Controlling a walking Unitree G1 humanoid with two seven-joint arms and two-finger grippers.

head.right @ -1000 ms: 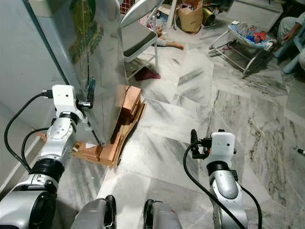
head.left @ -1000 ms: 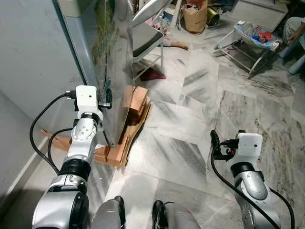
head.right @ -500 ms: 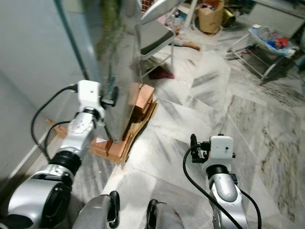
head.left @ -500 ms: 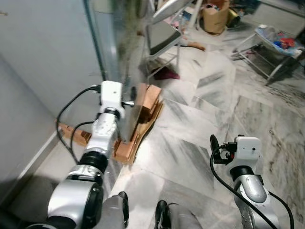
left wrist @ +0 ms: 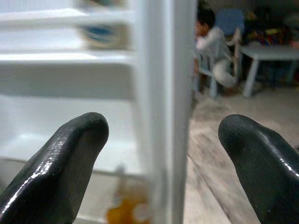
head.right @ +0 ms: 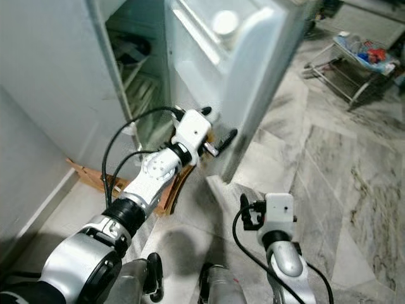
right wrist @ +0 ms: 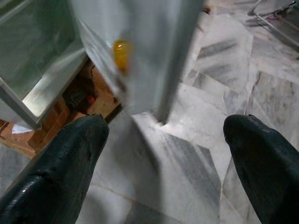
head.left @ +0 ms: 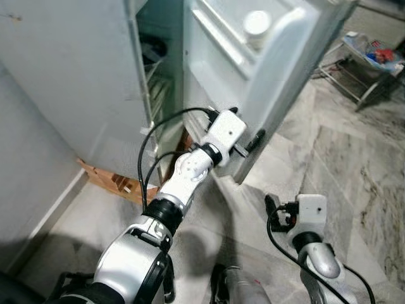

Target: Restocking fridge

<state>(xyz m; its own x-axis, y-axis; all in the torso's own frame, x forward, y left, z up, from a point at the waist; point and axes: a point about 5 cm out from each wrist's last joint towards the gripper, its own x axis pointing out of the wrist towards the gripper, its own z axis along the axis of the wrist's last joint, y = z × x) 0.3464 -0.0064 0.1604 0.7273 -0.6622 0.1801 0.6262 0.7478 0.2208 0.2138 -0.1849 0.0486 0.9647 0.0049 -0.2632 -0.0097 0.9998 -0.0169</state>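
The fridge door point(head.left: 266, 69) stands swung open toward me, and the wire shelves of the fridge interior point(head.left: 158, 76) show behind it. A white-lidded jar point(head.left: 256, 22) sits in a door shelf. My left gripper point(head.left: 247, 130) is at the door's lower outer edge. In the left wrist view the door edge point(left wrist: 163, 93) runs between my left gripper's two spread fingers point(left wrist: 70, 154), so it is open. My right gripper point(head.left: 273, 206) hangs low over the marble floor, open and holding nothing. An orange item point(right wrist: 120, 51) lies in the bottom of the door.
Wooden blocks and cardboard point(head.left: 117, 183) prop up the fridge at its base. A grey wall point(head.left: 38, 126) closes off the left. A metal rack point(head.left: 373, 54) with coloured items stands at the far right. A person point(left wrist: 212, 42) sits across the room.
The fridge door has swung open from shut. My left gripper has travelled right with the door's edge. The camera has shifted; the right arm has barely moved.
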